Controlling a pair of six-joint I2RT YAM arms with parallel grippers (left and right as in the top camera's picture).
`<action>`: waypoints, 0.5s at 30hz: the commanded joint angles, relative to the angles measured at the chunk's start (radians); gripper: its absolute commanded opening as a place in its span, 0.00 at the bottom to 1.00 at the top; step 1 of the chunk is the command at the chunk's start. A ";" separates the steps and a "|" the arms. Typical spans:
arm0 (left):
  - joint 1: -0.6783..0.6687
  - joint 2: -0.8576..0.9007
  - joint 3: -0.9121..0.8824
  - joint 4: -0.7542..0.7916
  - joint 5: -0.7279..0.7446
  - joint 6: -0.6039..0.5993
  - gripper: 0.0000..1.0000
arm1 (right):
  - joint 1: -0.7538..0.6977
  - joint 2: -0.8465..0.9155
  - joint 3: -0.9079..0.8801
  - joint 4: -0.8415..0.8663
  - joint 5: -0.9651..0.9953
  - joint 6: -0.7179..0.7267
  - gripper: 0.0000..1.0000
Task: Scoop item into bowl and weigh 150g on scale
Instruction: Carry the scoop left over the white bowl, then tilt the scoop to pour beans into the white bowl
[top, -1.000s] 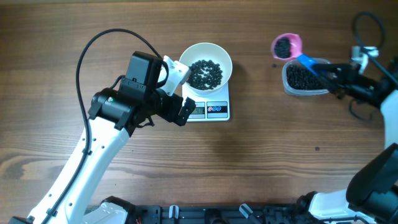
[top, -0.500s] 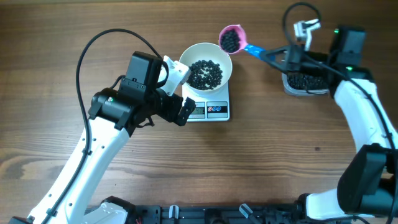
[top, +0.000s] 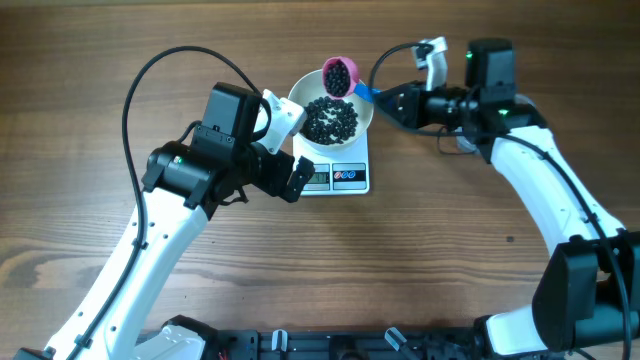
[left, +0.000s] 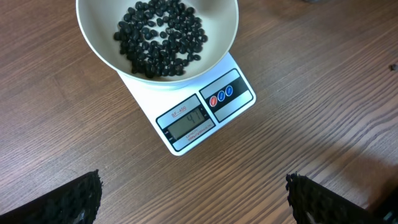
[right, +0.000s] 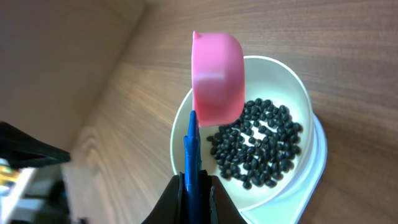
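The white bowl (top: 358, 98) stands on the scale (top: 340, 178) and holds a layer of black beans (top: 328, 118). My right gripper (top: 386, 102) is shut on the blue handle (top: 365, 93) of a pink scoop (top: 340, 75), which hovers over the bowl's far rim with beans in it. The right wrist view shows the scoop (right: 216, 78) from outside, the handle (right: 191, 149) clamped in the right gripper (right: 193, 186), above the bowl (right: 300, 87) and beans (right: 261, 140). My left gripper (left: 196, 199) stands open over bare wood in front of the scale (left: 239, 102) and bowl (left: 227, 31).
The left arm (top: 190, 170) lies just left of the scale, its black cable (top: 150, 75) arching over the table. The right arm (top: 540, 180) stretches in from the right side. Bare wood runs along the front of the table (top: 400, 270).
The right arm has swung left, carrying the loaded pink scoop from the tub at the far right to above the bowl's far rim. The left arm has not moved.
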 joint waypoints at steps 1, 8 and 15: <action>-0.005 -0.004 0.016 0.002 0.016 0.016 1.00 | 0.027 0.006 0.004 0.031 0.061 -0.079 0.04; -0.005 -0.004 0.016 0.002 0.016 0.016 1.00 | 0.032 -0.018 0.005 0.042 0.102 -0.122 0.04; -0.005 -0.004 0.016 0.002 0.016 0.016 1.00 | 0.032 -0.080 0.005 0.029 0.166 -0.180 0.04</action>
